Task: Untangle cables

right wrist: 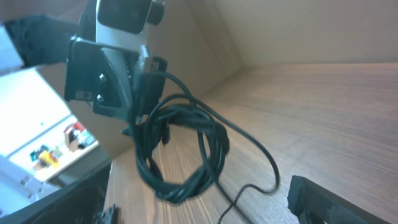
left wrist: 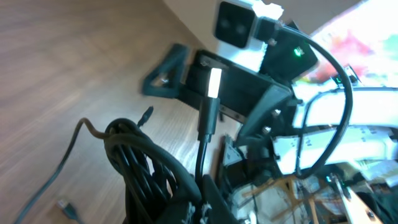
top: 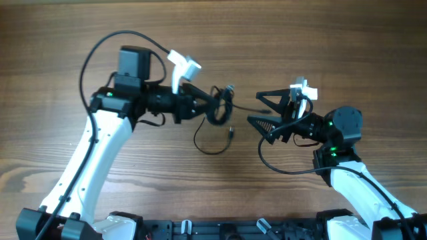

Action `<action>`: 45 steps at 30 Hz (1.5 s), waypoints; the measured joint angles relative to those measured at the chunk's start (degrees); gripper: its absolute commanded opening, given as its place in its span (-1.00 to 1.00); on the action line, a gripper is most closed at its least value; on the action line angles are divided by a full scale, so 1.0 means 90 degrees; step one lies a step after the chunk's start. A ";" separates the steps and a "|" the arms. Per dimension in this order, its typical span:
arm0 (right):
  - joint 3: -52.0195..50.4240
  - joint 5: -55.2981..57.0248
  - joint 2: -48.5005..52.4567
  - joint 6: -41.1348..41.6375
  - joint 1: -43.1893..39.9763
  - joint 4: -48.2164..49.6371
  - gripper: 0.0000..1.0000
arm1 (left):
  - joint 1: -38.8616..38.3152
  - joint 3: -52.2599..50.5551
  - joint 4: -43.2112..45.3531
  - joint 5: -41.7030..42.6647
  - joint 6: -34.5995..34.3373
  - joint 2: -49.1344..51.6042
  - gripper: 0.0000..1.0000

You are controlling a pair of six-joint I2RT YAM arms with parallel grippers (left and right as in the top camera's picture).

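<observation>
The thin black cables (top: 217, 107) are bunched in a coil that hangs from my left gripper (top: 212, 101), which is shut on them above the table. In the left wrist view the coil (left wrist: 140, 158) sits beside the shut jaws (left wrist: 202, 193), and a silver-tipped plug (left wrist: 212, 87) sticks up from them. One loose strand (top: 208, 145) loops down onto the table and ends in a small plug (top: 230, 131). My right gripper (top: 262, 111) is open just right of the coil. In the right wrist view the coil (right wrist: 180, 152) hangs ahead of the open fingers (right wrist: 205, 208), and a strand trails down between them.
The wooden table (top: 333, 40) spreads all around. The arms' thicker black wires (top: 100, 43) (top: 280, 167) arc over the left arm and under the right arm. The robot base frame runs along the front edge (top: 213, 230).
</observation>
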 measured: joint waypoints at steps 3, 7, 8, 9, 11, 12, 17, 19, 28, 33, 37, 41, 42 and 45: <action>0.0000 -0.0352 0.0000 -0.0257 0.0000 -0.0002 0.89 | -0.0413 0.0000 -0.0141 0.0041 0.0102 0.0000 -0.92; 0.0000 -0.0780 0.0000 -0.0661 0.0002 -0.0257 0.66 | -0.0850 0.0000 -0.0376 0.0204 0.0155 0.0000 -0.92; 0.0000 -0.0852 0.0000 -0.0782 0.0000 -0.0430 0.56 | -0.0920 0.0000 -0.0403 0.0274 0.0163 0.0000 -0.92; 0.0000 -0.0942 0.0000 -0.0928 0.0000 -0.0571 0.29 | -0.0993 0.0000 -0.0418 0.0352 0.0163 0.0000 -0.92; 0.0000 -0.1129 -0.0005 -0.1078 0.0002 -0.0653 -0.53 | -0.1086 0.0000 -0.0423 0.0457 0.0151 0.0000 -0.92; 0.0000 -0.1217 -0.0005 -0.1107 0.0000 -0.0648 -0.78 | -0.1107 0.0000 -0.0423 0.0481 0.0138 0.0000 -0.92; 0.0000 -0.1649 -0.0007 -0.0954 0.0000 -0.0580 -0.91 | -0.1115 0.0000 -0.0420 0.0435 0.0107 -0.0005 1.00; 0.0000 -0.1435 -0.0005 -0.0578 -0.0024 -0.0612 -0.91 | -0.1120 0.0000 -0.0420 0.0294 -0.0056 -0.0053 1.00; 0.0000 0.0797 -0.0005 0.2572 -0.0321 -0.0709 -0.92 | -0.1139 0.0019 0.0525 -0.3327 -0.4048 -0.0160 1.00; 0.0000 0.1197 -0.0005 0.3293 -0.0321 -0.0702 -0.91 | -0.1151 0.0019 0.0566 -0.4073 -0.5688 0.0012 0.82; 0.0000 0.1411 -0.0005 0.3429 -0.0321 -0.0707 -0.92 | -0.1435 0.0019 0.0743 -0.4260 -0.6375 0.0437 0.68; 0.0000 0.1474 -0.0005 0.3453 -0.0330 -0.0750 -0.91 | -0.1906 0.0019 0.1394 -0.4279 -0.6613 0.0687 0.35; 0.0000 0.1474 -0.0005 0.3453 -0.0330 -0.0767 -0.91 | -0.1989 0.0017 0.1552 -0.4279 -0.6618 0.0692 0.18; 0.0000 0.1472 -0.0005 0.3453 -0.0330 -0.0775 -0.91 | -0.2028 0.0019 0.1688 -0.4296 -0.6700 0.0692 -0.61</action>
